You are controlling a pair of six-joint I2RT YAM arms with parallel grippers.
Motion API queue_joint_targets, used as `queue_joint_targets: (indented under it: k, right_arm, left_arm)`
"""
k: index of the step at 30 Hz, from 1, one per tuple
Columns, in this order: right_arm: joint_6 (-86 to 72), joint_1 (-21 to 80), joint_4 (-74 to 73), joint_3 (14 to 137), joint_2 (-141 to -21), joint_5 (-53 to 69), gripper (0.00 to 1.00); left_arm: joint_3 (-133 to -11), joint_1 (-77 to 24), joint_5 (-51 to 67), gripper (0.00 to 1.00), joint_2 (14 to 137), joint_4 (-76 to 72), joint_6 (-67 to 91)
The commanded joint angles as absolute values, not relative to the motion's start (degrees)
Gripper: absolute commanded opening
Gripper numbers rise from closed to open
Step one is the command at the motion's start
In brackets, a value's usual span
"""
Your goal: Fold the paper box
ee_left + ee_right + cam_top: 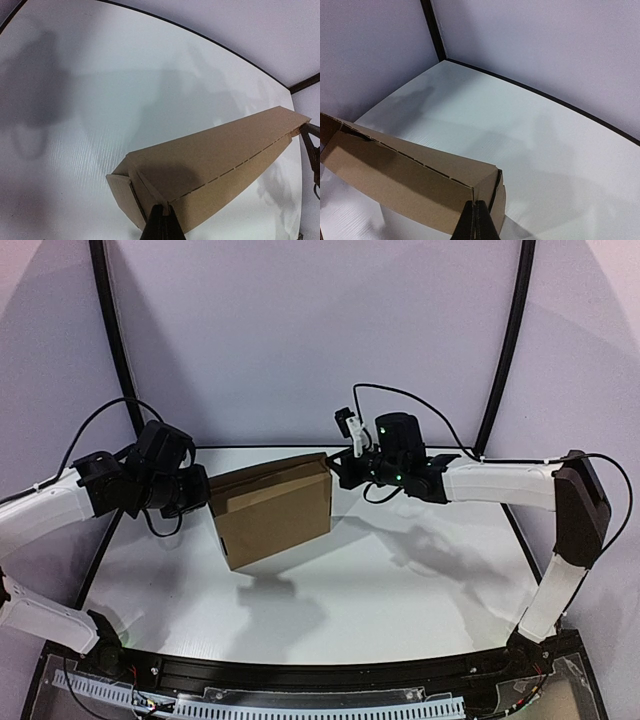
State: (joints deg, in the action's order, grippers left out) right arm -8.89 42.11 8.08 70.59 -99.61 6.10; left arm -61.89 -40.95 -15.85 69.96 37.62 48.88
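Above white table (pixel 420 585), paper box (pixel 275 512) held aloft; pale walls (pixel 300 340) behind.

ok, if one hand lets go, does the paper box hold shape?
Likely sags or twists: thin cardboard paper box, pinched only at opposite ends by left hand and right hand. Probably light. Its perforated fold line may hinge.
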Motion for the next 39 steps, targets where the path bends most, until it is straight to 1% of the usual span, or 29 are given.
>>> queue_joint_targets:
  k: [1, 10, 20, 24, 32, 36, 37, 38, 39]
  right_arm:
    - [-10.63, 44.89, -6.56, 67.36, -101.9, 11.39, 0.0]
    - [-12.7, 44.91, -3.75, 65.02, -101.5, 10.8, 0.0]
    - [-11.4, 44.9, -5.35, 64.31, -101.22, 10.03, 0.0]
    - [-11.66, 44.91, -3.36, 62.88, -100.91, 10.29, 0.0]
    - [-9.83, 44.91, 5.41, 58.23, -102.31, 12.97, 0.0]
    - [-9.19, 44.91, 5.39, 57.42, -101.93, 12.83, 0.0]
    - [-9.01, 44.91, 4.81, 57.86, -101.49, 13.0, 0.02]
    - [-8.63, 44.89, 4.15, 58.66, -100.87, 13.26, 0.08]
    - [-8.31, 44.91, 3.0, 59.59, -100.38, 13.46, 0.12]
  left_arm:
    - [-57.77, -42.06, -7.56, 0.01, 72.03, 59.6, 50.1]
    - [-54.41, -43.74, -3.48, 0.01, 74.69, 55.91, 52.29]
    - [-55.62, -43.86, -4.33, 0.01, 71.9, 64.83, 52.33]
    - [-53.37, -43.86, -2.47, 0.01, 71.34, 63.45, 53.02]
    - [-48.93, -43.83, -0.73, 0.01, 72.57, 56.11, 53.92]
    - [-48.37, -43.85, -0.9, 0.01, 72.09, 56.14, 54.78]
    - [-49.15, -43.85, -1.11, 0.01, 71.72, 56.64, 54.85]
    - [-50.09, -43.85, -1.52, 0.03, 71.24, 57.19, 54.76]
    - [-51.14, -43.81, -2.71, 0.11, 70.72, 57.63, 54.61]
